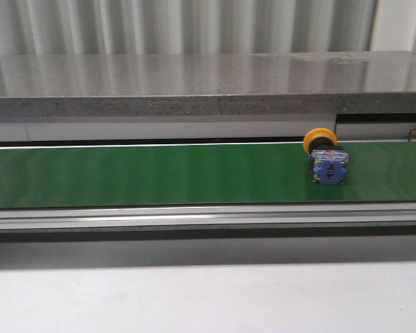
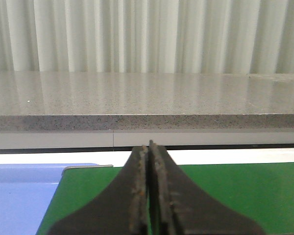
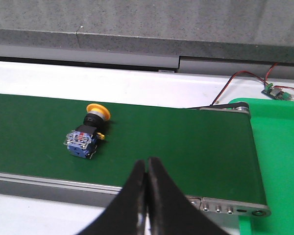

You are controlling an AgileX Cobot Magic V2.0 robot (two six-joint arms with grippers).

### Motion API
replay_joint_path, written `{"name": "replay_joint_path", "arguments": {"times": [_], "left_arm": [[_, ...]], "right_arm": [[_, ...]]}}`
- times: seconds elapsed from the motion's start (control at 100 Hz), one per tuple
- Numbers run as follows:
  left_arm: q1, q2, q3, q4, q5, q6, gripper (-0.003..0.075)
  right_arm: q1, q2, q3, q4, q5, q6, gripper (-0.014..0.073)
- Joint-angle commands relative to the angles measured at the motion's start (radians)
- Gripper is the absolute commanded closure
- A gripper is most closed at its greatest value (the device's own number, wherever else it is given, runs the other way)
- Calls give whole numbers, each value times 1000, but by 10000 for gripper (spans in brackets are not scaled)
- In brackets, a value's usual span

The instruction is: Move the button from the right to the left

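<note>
We see the button (image 1: 326, 158) lying on its side on the green belt (image 1: 159, 173), toward the right end of the belt in the front view. Its yellow cap points to the far edge of the belt and its blue-grey block with metal terminals faces the camera. Nothing touches it.

From the right wrist camera, the button (image 3: 88, 132) rests alone on the belt (image 3: 186, 147), well apart from the right gripper (image 3: 147, 169), whose two dark fingers are pressed together with nothing between them. Past the roller where the belt ends, we make out a lighter green panel (image 3: 279, 147), and red and black wires (image 3: 235, 81) run to a small circuit board (image 3: 277, 91) on the white ledge behind.

From the left wrist camera, the left gripper (image 2: 150, 152) hangs over the other end of the belt (image 2: 235, 191), its fingers likewise together and holding nothing. A pale blue panel (image 2: 19, 196) lies just beside that end of the belt.

A speckled grey stone surface (image 1: 194, 83) runs along behind the belt, with pale ribbed curtains (image 2: 137, 34) behind it. Neither arm shows in the front view.
</note>
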Motion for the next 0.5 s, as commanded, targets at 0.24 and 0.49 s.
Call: {"name": "replay_joint_path", "arguments": {"times": [0.24, 0.49], "left_arm": [[-5, -34, 23, 12, -72, -9, 740], [-5, -34, 23, 8, -87, -9, 740]], "right_arm": [[-1, 1, -23, 19, -64, -8, 661], [-1, 1, -23, 19, -64, -8, 661]]}}
